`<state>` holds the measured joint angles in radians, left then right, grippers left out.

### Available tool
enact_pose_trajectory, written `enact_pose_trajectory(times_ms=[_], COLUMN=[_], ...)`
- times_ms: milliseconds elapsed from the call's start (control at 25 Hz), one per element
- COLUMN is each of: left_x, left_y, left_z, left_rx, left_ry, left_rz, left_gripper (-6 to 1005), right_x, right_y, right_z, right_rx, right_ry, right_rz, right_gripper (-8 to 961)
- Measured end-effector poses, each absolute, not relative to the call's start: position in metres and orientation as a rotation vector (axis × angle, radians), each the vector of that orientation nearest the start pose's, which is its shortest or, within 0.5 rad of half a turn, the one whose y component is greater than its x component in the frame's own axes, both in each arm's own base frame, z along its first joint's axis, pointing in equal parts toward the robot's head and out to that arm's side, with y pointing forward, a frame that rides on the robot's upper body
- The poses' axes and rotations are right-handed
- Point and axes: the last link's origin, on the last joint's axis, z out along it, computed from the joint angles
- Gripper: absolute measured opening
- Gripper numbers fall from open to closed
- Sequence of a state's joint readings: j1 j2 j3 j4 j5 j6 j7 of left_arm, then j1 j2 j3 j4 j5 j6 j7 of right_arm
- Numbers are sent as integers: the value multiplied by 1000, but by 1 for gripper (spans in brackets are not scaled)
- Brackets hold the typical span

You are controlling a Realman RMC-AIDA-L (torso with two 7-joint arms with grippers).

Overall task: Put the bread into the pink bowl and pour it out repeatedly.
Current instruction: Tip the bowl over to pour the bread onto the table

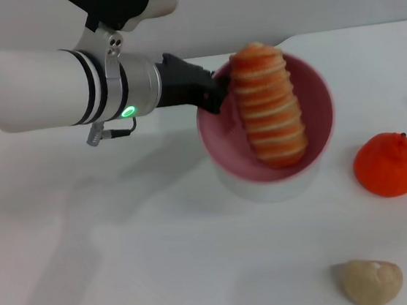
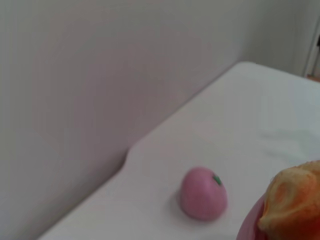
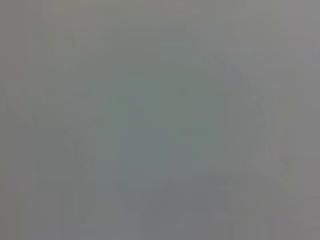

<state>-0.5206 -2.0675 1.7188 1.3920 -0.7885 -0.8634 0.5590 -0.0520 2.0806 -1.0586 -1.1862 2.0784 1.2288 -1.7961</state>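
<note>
The pink bowl [image 1: 314,88] is at the middle of the white table, and its left rim is clamped by my left gripper [image 1: 213,92]. The bread [image 1: 268,108], orange-red with cream stripes, lies lengthwise inside the bowl, with its far end sticking up above the far rim. In the left wrist view one end of the bread [image 2: 295,200] shows at the edge, with a sliver of the bowl's rim [image 2: 247,227] beside it. I cannot tell whether the bowl rests on the table or is held just above it. My right gripper is out of view, and its wrist view shows only plain grey.
An orange round fruit [image 1: 387,164] lies to the right of the bowl. A small beige lump [image 1: 371,280] lies near the front right. A small pink ball with a green mark [image 2: 202,194] sits beyond the bowl near the table's far edge and the wall.
</note>
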Motion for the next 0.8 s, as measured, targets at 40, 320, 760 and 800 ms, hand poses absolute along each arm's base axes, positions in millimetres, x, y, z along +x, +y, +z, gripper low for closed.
enact_pose_trajectory(times_ms=[40,320,760,800], left_x=[-109,-102,-99,-99], left_y=[378,381,375,375], left_z=[-49,-52,-78,-78], left_rx=[-2503,-2452,-2369,-2369], left_ry=[-543,-472,-169,-169], left_rz=[-177,-246,-305,-305], left_gripper=[55,55,56,56], right_x=[284,292,290,290], right_y=[273,270,271,272], right_z=[123,130,129,129], right_rx=[-1905,-1874,-1885,-1888], right_ry=[502,507,501,501], right_rz=[1008,990,992,991], right_gripper=[469,469,469,470])
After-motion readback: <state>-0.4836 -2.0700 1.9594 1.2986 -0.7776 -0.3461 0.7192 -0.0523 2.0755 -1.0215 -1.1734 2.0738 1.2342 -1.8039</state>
